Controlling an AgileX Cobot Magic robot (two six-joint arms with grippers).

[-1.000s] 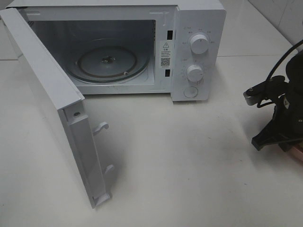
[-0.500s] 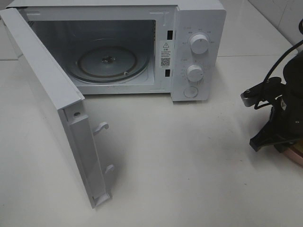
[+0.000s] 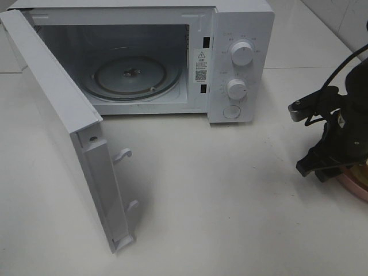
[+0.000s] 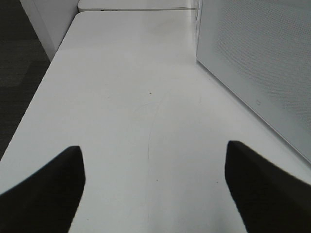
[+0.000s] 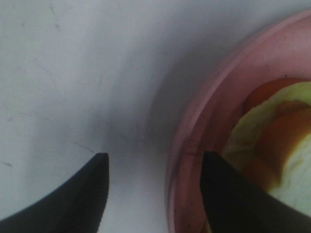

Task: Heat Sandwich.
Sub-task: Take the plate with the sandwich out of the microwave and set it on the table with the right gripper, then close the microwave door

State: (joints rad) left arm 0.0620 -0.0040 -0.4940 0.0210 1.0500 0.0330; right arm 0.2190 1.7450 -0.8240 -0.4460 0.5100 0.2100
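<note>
- Since the picture from a second ago, the black right gripper (image 3: 323,168) has slid a little toward the middle of the white table (image 3: 230,195) in the high view; the white microwave oven (image 3: 241,57) has stayed put.
- High view: the microwave's white door (image 3: 63,126) hangs wide open, and the round glass plate (image 3: 131,76) inside has nothing on it. The right gripper sits low at the right edge, touching or just above the round pink plate (image 3: 353,185), of which only a sliver shows. Only a small piece of the sandwich can be seen from here.
- Left wrist view: the black left gripper (image 4: 153,189) hangs over bare table with its two fingers far apart and nothing between them. The white dotted side of the microwave (image 4: 262,63) is close by.
- Right wrist view: the right gripper (image 5: 154,194) has its fingers apart, one finger (image 5: 80,199) over the table and the other finger (image 5: 233,199) inside the plate (image 5: 194,136), so the pink rim sits between them. The white-bread sandwich with brown crust and pale green filling (image 5: 272,131) lies on the plate, just beside that inner finger.
</note>
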